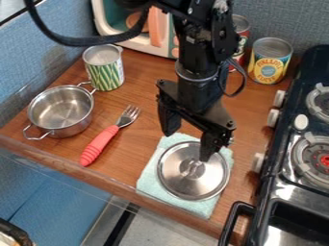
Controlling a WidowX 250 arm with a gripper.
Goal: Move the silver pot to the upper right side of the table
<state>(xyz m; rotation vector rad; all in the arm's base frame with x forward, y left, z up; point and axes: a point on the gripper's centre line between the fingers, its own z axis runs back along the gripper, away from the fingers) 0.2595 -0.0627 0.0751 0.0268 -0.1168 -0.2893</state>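
Observation:
The silver pot (pixel 61 111) stands upright at the left of the wooden table, empty inside, with one handle toward the front edge and the other toward the green striped can. My gripper (pixel 189 144) hangs right of the pot, well apart from it, over the back part of a silver lid (pixel 193 170). Its two fingers are spread wide, with the right one close above the lid. The lid lies on a light green cloth (pixel 149 178).
A fork with a red handle (pixel 99 145) lies between pot and cloth. A green striped can (pixel 104 68) stands behind the pot, a toy oven (pixel 103 17) at the back. Pineapple can (pixel 270 61) and red can (pixel 240 41) stand back right; the stove (pixel 283 182) borders the right.

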